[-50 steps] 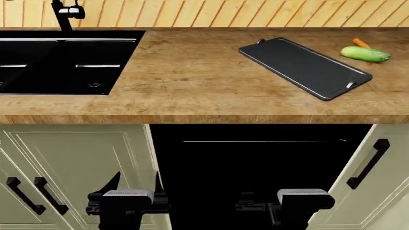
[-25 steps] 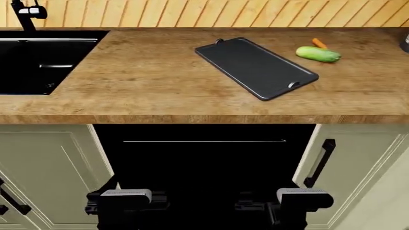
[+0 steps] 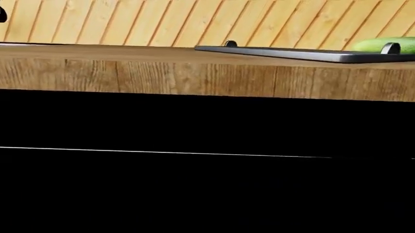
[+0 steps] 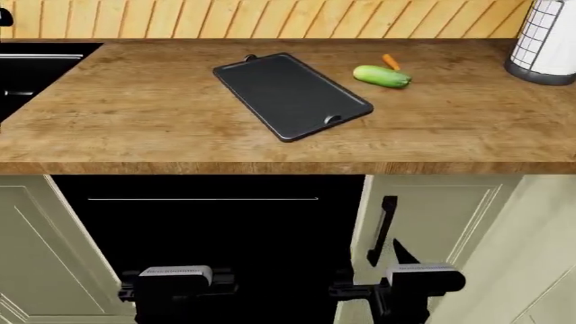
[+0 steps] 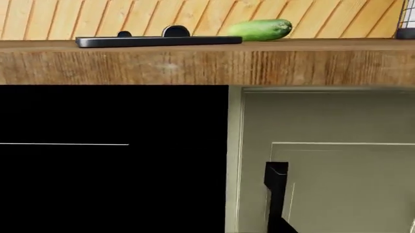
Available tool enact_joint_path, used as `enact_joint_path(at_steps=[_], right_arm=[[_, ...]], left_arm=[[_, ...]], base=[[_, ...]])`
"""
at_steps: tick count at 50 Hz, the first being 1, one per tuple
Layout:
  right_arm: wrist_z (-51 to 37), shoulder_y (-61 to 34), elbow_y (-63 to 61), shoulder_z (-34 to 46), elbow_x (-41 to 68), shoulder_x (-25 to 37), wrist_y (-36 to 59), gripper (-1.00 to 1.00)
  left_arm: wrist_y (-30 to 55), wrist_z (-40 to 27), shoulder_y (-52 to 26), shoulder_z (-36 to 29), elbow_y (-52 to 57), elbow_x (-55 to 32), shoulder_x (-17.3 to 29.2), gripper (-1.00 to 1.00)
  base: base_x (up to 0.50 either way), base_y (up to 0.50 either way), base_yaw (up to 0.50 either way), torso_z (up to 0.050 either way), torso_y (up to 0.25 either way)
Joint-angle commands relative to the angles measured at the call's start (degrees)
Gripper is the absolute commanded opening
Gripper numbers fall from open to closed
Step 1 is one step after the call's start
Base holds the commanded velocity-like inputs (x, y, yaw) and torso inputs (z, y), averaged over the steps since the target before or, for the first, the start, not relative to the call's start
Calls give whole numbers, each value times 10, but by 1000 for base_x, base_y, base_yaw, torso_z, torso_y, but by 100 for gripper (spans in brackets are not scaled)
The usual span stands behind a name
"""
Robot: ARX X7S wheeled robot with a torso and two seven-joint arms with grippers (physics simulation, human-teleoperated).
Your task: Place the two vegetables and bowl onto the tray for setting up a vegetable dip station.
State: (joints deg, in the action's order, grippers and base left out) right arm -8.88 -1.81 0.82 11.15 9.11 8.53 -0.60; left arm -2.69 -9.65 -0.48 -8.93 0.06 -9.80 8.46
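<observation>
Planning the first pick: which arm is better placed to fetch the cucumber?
Right, probably. The cucumber lies on the counter to the right of the tray, nearer the right gripper's side. The left gripper hangs low, farther off.

Only the head view shows much of me: two tools low in the frame. My left tool (image 4: 175,287) is a boxy black block capped by a pale grey, finely ribbed band with rounded ends, and black brackets jut out from both its sides. My right tool (image 4: 409,287) has the same build, black under a matching grey ribbed cap, with a dark pointed fin rising beside the cap and a stubby black bracket on the inner side. Cables, screws and markings are too dark to make out.
</observation>
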Motion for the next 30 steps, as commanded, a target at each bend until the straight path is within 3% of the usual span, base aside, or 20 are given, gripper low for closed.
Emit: enact_joint_path(at_steps=[1, 26, 30], right_arm=[[-4, 0, 2, 6, 2, 4, -4, 100], [-8, -1, 3, 19, 6, 12, -11, 100], [-10, -2, 5, 20, 5, 13, -11, 100]], left_arm=[[3, -9, 0, -3, 1, -1, 4, 100], [-6, -15, 3, -14, 5, -7, 12, 100], [-17, -16, 7, -15, 7, -8, 13, 100]], base=[[0, -500, 0, 0, 0], [0, -500, 0, 0, 0], [0, 0, 0, 0, 0]])
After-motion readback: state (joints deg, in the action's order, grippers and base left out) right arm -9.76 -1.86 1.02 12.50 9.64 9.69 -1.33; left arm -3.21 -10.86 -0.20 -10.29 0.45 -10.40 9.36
